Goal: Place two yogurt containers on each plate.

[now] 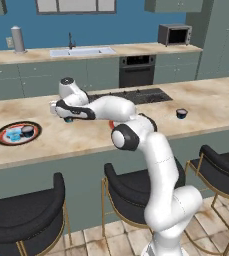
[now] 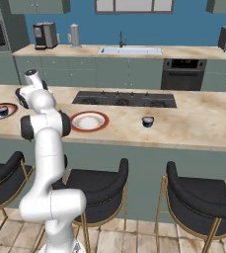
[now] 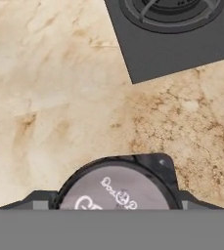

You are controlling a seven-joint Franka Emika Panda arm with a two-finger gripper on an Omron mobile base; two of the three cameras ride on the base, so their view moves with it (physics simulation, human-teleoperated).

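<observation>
On the left, our dark-edged plate (image 1: 6, 135) already holds a blue yogurt cup (image 1: 14, 134) and a dark one (image 1: 28, 131). Our pincer (image 1: 67, 119) sits low on the counter (image 1: 196, 100) around another dark yogurt cup (image 3: 117, 193); we cannot tell if it grips. The red-rimmed plate (image 2: 88, 121) waits bare. The last cup (image 2: 147, 121) stands right.

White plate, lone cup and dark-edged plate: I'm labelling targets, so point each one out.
White plate (image 2: 89, 128): right base view, on its red rim.
Lone cup (image 1: 181, 114): left base view, on its side wall.
Dark-edged plate (image 1: 3, 135): left base view, on its ring.
</observation>
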